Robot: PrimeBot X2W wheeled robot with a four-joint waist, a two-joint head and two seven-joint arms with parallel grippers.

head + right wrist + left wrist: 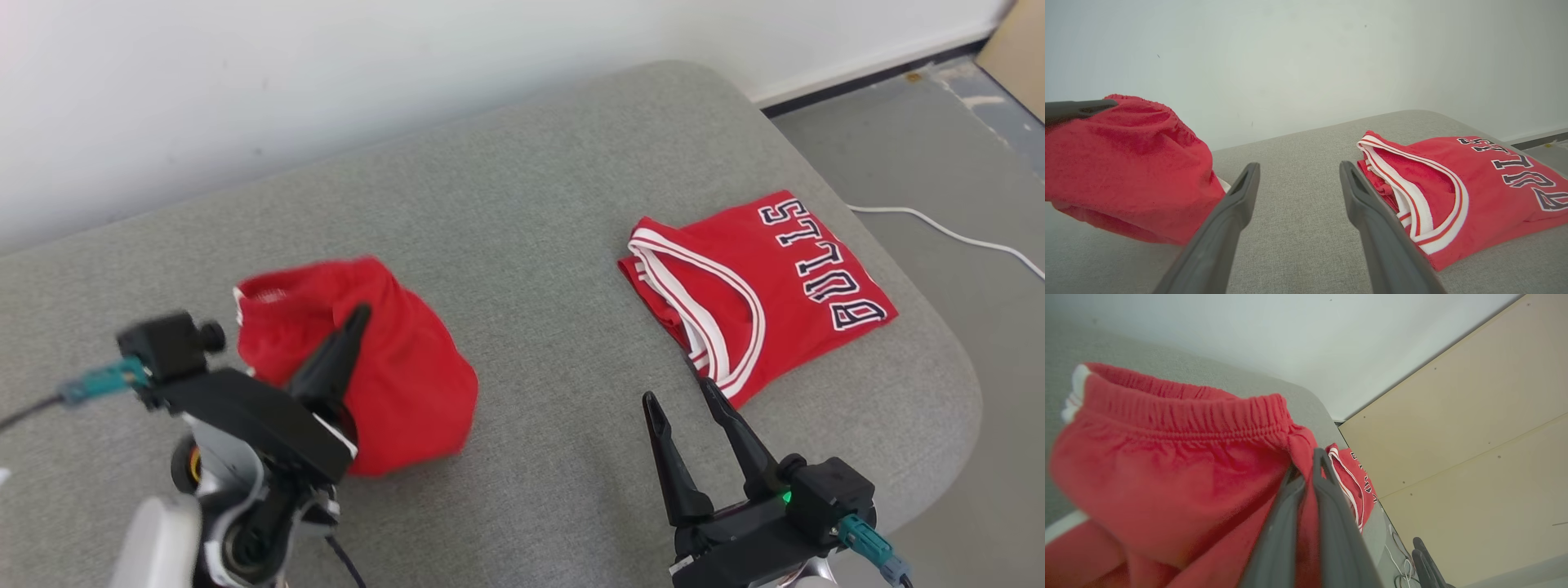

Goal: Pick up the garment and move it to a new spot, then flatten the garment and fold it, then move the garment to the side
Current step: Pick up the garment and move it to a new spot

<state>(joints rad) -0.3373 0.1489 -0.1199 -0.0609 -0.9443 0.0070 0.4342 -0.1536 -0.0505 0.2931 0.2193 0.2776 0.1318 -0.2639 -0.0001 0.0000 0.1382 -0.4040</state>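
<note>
Grey fabric cushion: it is carrying both garments, which are lying well apart, and is running up to a pale wall.

Red sweat shorts with a gathered elastic waistband: they are hanging bunched on the robot's left half of the cushion, with the waistband uppermost.

Folded red sleeveless jersey with white trim and dark lettering: it is lying flat near the cushion's right edge, looking already dealt with.

Left gripper: its fingers are pressing nearly together, pinching the shorts just beside the waistband.

Right gripper: it is hovering with jaws spread wide, gripping nothing, just short of the jersey's white-trimmed opening.

Progress: judging by the raised bundle, the pick-up is happening now. Setting down in a new spot, flattening, folding and moving aside are all waiting.

Hard to make out: the shorts' legs are disappearing inside the bundle. Whether the lowest fold is touching the cushion cannot be told. The jersey's lettering is being cut off in the right wrist view.
</note>
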